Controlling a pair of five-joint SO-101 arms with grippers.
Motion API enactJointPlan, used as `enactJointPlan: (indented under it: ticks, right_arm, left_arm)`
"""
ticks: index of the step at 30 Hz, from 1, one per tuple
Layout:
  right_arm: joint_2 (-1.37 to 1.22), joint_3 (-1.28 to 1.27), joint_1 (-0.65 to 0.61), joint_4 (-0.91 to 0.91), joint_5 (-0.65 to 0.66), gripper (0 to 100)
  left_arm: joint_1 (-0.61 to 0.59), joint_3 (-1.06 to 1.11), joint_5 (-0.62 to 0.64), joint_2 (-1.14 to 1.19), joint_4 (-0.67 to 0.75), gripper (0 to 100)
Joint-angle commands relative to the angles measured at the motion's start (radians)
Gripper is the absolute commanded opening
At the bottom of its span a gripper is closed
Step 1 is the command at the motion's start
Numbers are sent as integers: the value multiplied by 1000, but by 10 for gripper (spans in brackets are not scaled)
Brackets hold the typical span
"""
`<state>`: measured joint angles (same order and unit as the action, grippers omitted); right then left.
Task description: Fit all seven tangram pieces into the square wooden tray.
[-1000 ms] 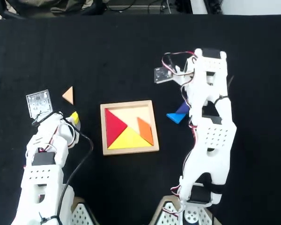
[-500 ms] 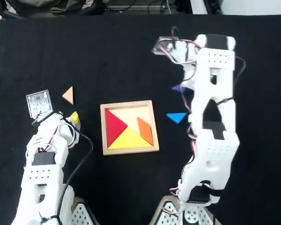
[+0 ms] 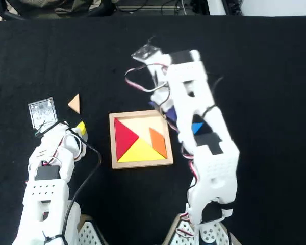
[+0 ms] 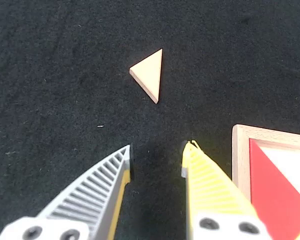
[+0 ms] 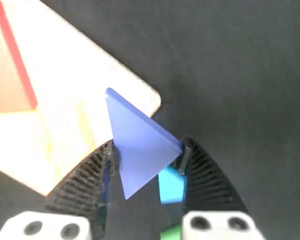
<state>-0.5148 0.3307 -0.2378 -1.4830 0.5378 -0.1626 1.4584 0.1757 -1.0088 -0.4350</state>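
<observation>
We count three pieces seated in the tray [image 3: 141, 113]: red triangle [image 3: 123, 138], yellow triangle [image 3: 140, 152], orange piece [image 3: 158, 142]. Our right end effector [image 5: 147, 145] is clamped on the purple triangle [image 5: 135, 132] over the tray's corner. Our left end effector [image 4: 159, 147] rests spread apart near the beige triangle [image 4: 149, 75]. That one and the blue triangle [image 3: 196, 127] wait on the counter [image 3: 92, 61].

Smooth wooden tray [image 3: 140, 112] on matt black cloth [image 3: 255, 56].

The left end effector [image 4: 159, 147] has its fingers apart, arm folded back; the right end effector [image 5: 147, 145], arm stretched forward, grips a purple triangle [image 5: 135, 131].
</observation>
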Motion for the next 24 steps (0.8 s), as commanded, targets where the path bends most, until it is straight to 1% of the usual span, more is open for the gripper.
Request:
enactJointPlan:
  ticks: [1,6,11,15,24]
  right_arm:
    - [65,-70,-18,137,-9,94]
    - [64,-130,-23,170,-14,93]
    - [70,-143,-89,163,-92,93]
    - [62,-156,-137,169,-94,93]
    - [68,-200,-135,186,-87,93]
  left_arm:
    - [12,-10,8,-3,15,177]
    - [12,-10,8,-3,20,177]
    - [12,-10,8,-3,20,177]
    - [12,-10,8,-3,15,177]
    - [12,-10,8,-3,15,177]
